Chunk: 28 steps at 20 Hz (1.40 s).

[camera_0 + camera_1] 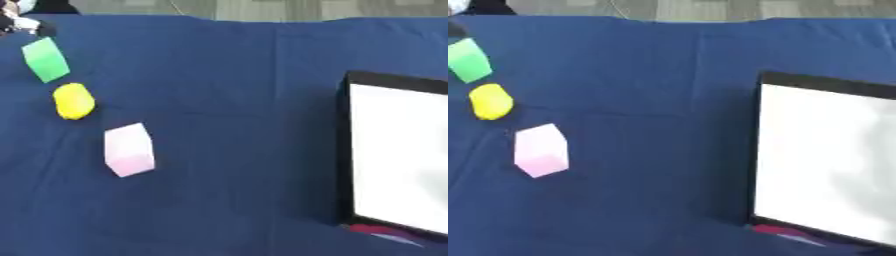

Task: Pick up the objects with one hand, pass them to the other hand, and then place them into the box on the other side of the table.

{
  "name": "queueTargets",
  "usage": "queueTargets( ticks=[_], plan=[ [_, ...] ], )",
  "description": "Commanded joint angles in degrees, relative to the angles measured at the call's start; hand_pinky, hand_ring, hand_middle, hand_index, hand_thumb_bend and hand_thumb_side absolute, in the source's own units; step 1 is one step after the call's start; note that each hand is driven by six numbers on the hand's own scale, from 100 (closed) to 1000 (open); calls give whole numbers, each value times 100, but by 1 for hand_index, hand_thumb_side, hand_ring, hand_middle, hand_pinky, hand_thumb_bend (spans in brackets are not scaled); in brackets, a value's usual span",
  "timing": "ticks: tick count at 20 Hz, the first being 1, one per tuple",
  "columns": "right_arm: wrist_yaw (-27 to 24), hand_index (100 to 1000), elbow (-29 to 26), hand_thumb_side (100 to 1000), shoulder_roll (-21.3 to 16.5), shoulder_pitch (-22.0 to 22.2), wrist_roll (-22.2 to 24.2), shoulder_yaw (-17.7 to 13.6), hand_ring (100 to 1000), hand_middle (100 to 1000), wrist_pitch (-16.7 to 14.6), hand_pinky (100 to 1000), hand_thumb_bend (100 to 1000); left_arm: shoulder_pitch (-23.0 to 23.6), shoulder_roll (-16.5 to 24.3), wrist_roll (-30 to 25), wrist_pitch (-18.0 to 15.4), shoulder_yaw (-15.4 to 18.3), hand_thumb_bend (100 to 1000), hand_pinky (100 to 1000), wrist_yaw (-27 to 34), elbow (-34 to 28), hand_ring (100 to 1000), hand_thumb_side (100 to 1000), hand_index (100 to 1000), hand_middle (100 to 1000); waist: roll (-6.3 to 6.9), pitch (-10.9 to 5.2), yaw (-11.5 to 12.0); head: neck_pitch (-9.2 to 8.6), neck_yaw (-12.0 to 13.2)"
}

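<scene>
Blue cloth (pixel 227 75) covers the whole table, and of the hands only a bit of the left one shows, at the top left of the left eye view, so how open they are, or whether either has hold of anything, cannot be told. With so little of a hand to begin from, start at the near left: a pink block (pixel 129 149) sits tilted on the cloth, a yellow rounded piece (pixel 73 100) lies just beyond it, and a green block (pixel 45 59) further back still, the three strung in a loose diagonal toward the far left corner, each apart from the next. All three look untouched and waiting. Well apart on the right stands the box (pixel 346 150), dark-rimmed with a white inside that appears empty; something reddish peeks out at its near edge. That spacing probably explains the handover: objects on one side, box on the other
</scene>
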Motion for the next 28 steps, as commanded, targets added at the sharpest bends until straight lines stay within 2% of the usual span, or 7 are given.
queueTargets(
  ticks=[1, 6, 10, 13, 16, 21, 28],
  plan=[
    [64, 977, -94, 346, -137, -22, 30, -2, 907, 727, -54, 863, 100, -204, 69, -182, -31, 129, 919, 854, -553, 163, 802, 242, 818, 734, 72, 2, -41, -96, 32],
    [115, 977, -94, 348, -137, -63, 75, 44, 905, 725, -71, 863, 100, -390, -25, -344, 27, 257, 944, 859, -1389, 395, 808, 212, 807, 734, 93, 55, -139, -157, 137],
    [195, 975, -94, 352, -114, -84, 117, 81, 903, 722, -61, 863, 100, -478, -6, -353, 135, 400, 841, 861, -1785, 542, 815, 109, 801, 742, 111, 111, -181, -235, 221],
    [275, 974, -94, 353, -87, -72, 132, 96, 902, 721, -69, 862, 100, -476, 48, -398, 177, 473, 745, 860, -1925, 604, 815, 100, 795, 744, 122, 146, -195, -283, 229],
    [343, 974, -94, 355, -64, -67, 137, 108, 902, 719, -67, 862, 100, -451, 106, -410, 189, 508, 727, 859, -1956, 606, 814, 100, 793, 744, 128, 169, -189, -302, 251],
    [415, 974, -94, 368, 21, -161, 211, 161, 900, 716, 59, 862, 100, -392, 190, 101, 270, 586, 703, 845, -2041, 629, 800, 100, 780, 719, 154, 221, -223, -349, 340],
    [475, 974, -94, 369, 13, -225, 243, 188, 900, 716, 54, 863, 100, -223, 341, 543, 702, 775, 674, 854, -2219, 942, 811, 100, 781, 734, 223, 304, -363, -367, 498]
  ],
)
